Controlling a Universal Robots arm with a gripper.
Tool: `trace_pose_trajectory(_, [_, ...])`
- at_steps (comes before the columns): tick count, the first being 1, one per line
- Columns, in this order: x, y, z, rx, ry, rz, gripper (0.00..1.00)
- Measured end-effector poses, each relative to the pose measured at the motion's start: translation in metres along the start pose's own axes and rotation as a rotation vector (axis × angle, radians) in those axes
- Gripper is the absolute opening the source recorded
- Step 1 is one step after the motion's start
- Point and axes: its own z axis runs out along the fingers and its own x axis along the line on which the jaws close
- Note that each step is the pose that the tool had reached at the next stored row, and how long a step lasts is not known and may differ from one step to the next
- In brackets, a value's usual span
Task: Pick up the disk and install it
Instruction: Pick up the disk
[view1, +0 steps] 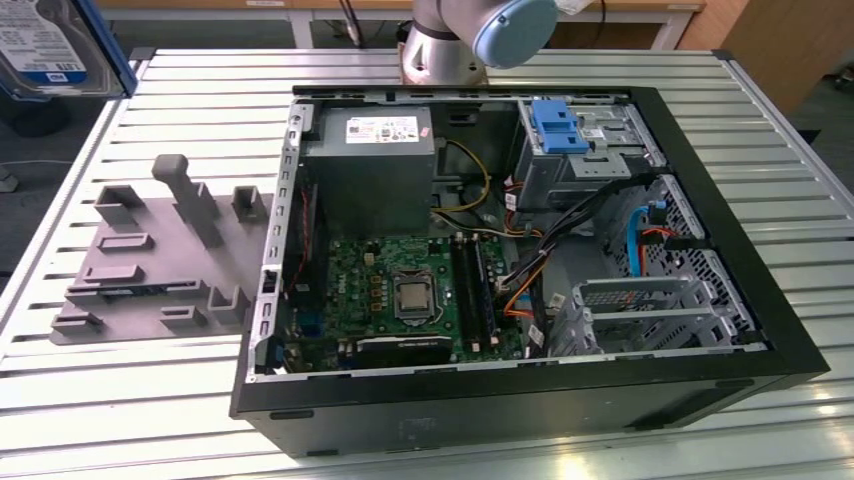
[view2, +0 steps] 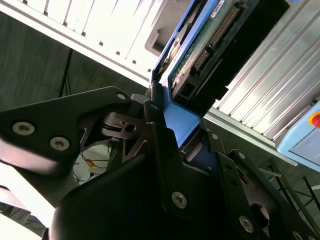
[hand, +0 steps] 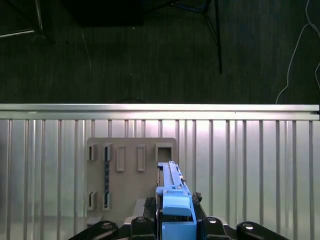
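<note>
Gripper (hand: 175, 205) clamped on disk (hand: 170, 175) above slatted metal table (hand: 250, 165); grey fixture plate (hand: 125, 185) on it, dark floor (hand: 150, 50) beyond.

A silver-grey cylindrical arm joint (view1: 441, 55) wears a pale blue round cap (view1: 514, 28). The matte black pincer (view2: 175, 117) is built of flat angular link plates (view2: 65, 117) studded with bright round-headed silver screws (view2: 179, 199).

A ribbed metal worktop (view1: 174, 90) is being used as the carrying surface. An open black computer case (view1: 534, 410) is being borne on it toward the exterior view's right. A grey slotted fixture plate (view1: 140, 265) is being carried flat just beside the case, on the exterior view's left.
</note>
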Motion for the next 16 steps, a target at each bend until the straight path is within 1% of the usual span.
trace_pose_trajectory(3, [0.0000, 0.0000, -0.0038, 0.0001, 0.0000, 0.000, 0.37])
trace_pose_trajectory(16, [-0.0001, 0.0003, -0.0238, -0.0002, 0.0001, 0.000, 0.37])
